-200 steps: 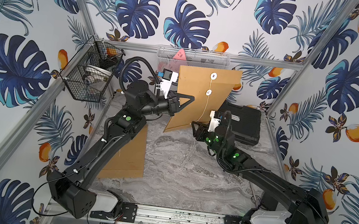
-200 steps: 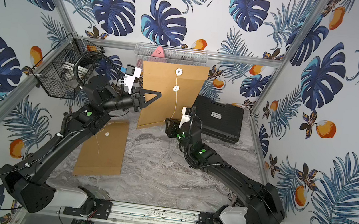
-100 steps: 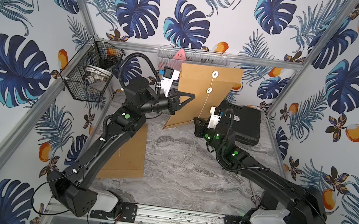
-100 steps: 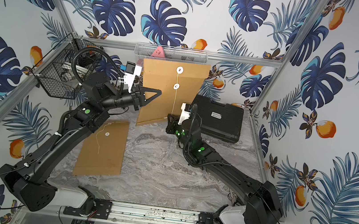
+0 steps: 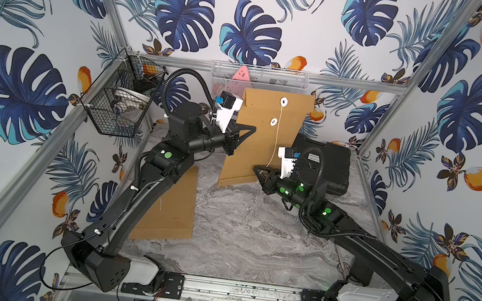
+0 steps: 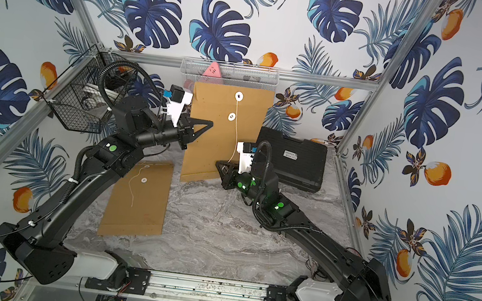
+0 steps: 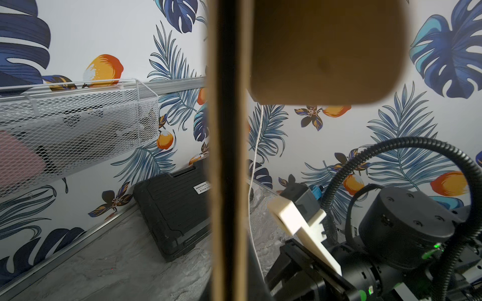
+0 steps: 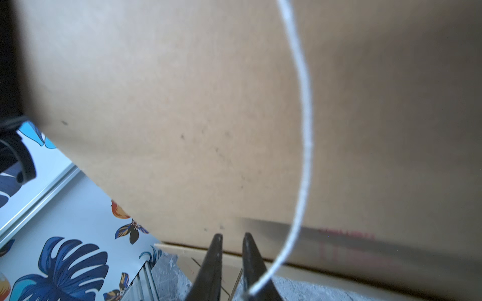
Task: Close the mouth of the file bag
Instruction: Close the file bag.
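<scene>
Steeper now, file bag [image 5: 247,164] half hides left tool [image 5: 254,128].

— How is the left arm [image 5: 146,196] posed?
— It is raised and bent at the elbow, with the forearm levelled. The left gripper [image 5: 251,128] is clamped on the side edge of the file bag [image 5: 265,148].
— And the right arm [image 5: 362,244]?
— It is stretched low and angled inward. The right gripper [image 5: 258,168] is seen nearly closed, its fingers [image 8: 216,260] parted by a slit, with the string [image 5: 275,143] led in between them.
</scene>
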`<state>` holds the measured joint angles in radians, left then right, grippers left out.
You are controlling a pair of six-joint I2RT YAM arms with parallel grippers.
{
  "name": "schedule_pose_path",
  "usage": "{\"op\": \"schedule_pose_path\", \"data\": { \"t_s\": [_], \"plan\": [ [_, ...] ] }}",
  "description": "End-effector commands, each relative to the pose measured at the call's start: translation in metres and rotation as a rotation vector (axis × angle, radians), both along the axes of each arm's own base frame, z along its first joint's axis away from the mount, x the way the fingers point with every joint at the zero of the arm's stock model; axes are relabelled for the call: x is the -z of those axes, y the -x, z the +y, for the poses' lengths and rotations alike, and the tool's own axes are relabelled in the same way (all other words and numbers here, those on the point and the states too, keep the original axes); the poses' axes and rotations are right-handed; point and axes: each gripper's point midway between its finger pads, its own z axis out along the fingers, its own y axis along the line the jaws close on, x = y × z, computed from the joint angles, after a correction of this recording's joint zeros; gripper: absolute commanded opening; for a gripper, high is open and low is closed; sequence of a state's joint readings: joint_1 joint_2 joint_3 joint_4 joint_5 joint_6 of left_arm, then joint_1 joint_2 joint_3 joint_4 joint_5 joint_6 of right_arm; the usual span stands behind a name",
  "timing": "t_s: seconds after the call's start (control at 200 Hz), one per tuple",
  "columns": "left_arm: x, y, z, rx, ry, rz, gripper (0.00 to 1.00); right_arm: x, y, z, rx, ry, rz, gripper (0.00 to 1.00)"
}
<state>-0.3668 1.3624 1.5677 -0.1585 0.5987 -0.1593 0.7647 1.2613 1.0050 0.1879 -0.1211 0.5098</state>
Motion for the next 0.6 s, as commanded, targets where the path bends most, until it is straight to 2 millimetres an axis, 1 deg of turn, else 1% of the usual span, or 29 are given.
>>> {"op": "schedule_pose_path", "data": {
  "t_s": [0.0,0.175,0.395,0.555,0.59],
  "plan": [
    [-0.008,-0.005,0.004,-0.038,0.011,-0.029,0.0,0.007,0.008,-0.001,-0.022,0.003,0.043,0.17],
    [-0.001,-0.012,0.003,-0.053,0.036,0.04,0.0,0.02,0.008,-0.006,0.036,0.074,0.071,0.13],
    [0.017,-0.02,0.002,-0.063,0.04,0.142,0.0,0.039,0.013,-0.006,0.139,0.29,0.043,0.07],
    [0.027,-0.023,0.002,-0.045,0.039,0.212,0.0,0.042,0.022,0.002,0.165,0.427,-0.039,0.05],
    [0.028,-0.023,0.001,-0.038,0.04,0.225,0.0,0.048,0.026,0.005,0.163,0.468,-0.052,0.04]
  ]
}}
